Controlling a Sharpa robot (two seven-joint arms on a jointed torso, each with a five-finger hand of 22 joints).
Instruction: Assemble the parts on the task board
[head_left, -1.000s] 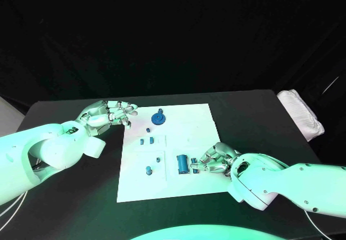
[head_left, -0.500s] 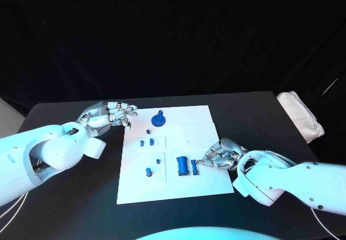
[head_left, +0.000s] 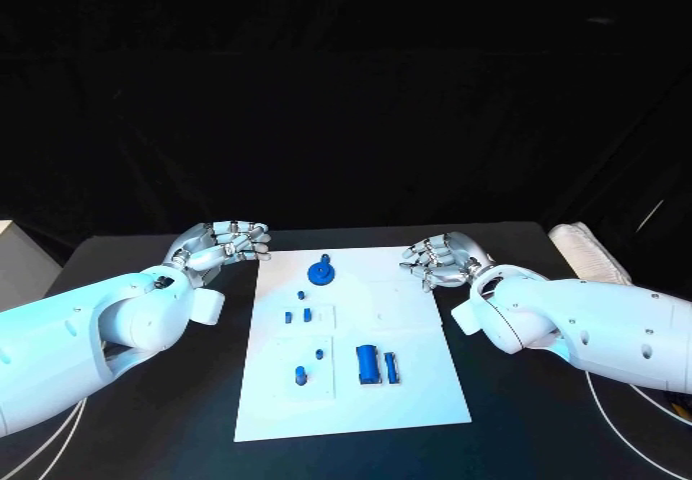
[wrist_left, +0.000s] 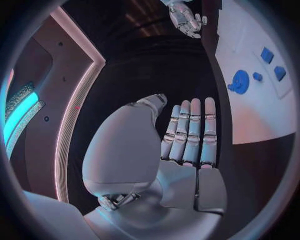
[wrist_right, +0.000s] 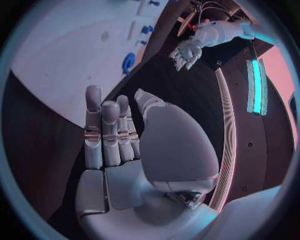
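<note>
The white task board (head_left: 411, 400) lies in the middle of the black table. On it are a round blue part (head_left: 320, 270), several small blue pieces (head_left: 297, 317) and two blue cylinders (head_left: 366, 362) side by side. My left hand (head_left: 224, 243) hovers off the board's far left corner and holds nothing. My right hand (head_left: 440, 257) is at the far right corner, also holding nothing. In the left wrist view my left hand (wrist_left: 184, 137) lies flat, fingers straight, with the board (wrist_left: 250, 110) and round part (wrist_left: 239, 81) beyond. The right wrist view shows my right hand (wrist_right: 112, 135) flat beside the board (wrist_right: 56, 55).
A white padded bundle (head_left: 594, 255) lies at the table's far right edge. Black table surface surrounds the board on both sides and in front. A pale box corner (head_left: 18, 250) stands at the far left.
My right hand has moved away from the two blue cylinders and gone to the board's far right corner; the cylinders stay on the board. The camera has shifted. My left hand hardly moved.
</note>
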